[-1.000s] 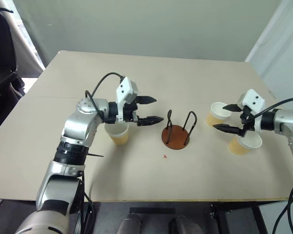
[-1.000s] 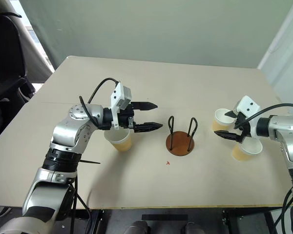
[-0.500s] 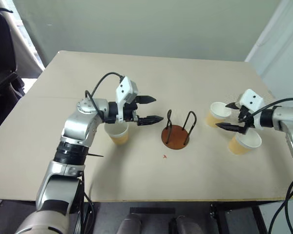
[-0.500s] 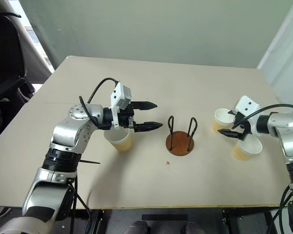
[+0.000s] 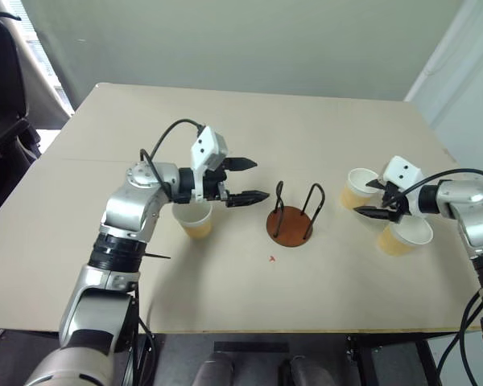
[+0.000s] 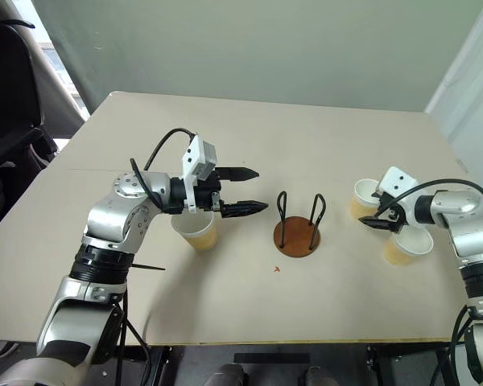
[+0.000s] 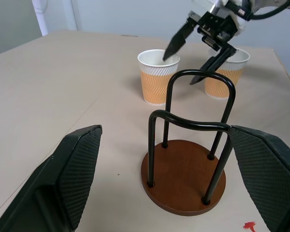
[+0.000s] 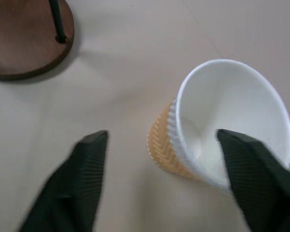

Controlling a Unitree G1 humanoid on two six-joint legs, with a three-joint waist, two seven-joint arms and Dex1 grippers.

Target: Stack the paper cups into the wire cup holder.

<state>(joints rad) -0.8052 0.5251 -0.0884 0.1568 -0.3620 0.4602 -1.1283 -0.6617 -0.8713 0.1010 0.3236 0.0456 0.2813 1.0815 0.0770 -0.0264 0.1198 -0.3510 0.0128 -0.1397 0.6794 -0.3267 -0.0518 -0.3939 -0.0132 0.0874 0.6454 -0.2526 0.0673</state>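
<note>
Table [image 5: 249, 129] of pale beige board fills the middle of the head view. Near its centre stands the wire cup holder [image 5: 291, 219], a round reddish-brown disc with two upright black wire loops, holding nothing. Three tapered yellow-tan paper cups with white rims stand upright on the board. One cup [image 5: 195, 222] sits left of centre, beneath the left gripper [image 5: 248, 180], whose two black fingers are spread wide and point toward the holder without touching anything. The other two cups are at the right of the frame: the farther cup [image 5: 357, 187] and the nearer cup [image 5: 402, 235], close together but apart. The right gripper [image 5: 373, 199] reaches toward the farther cup, with one finger over or just inside its white rim and the other outside the wall; the fingers are apart and not clamped on it. A small red mark [image 5: 272, 258] lies on the board below the holder.
</note>
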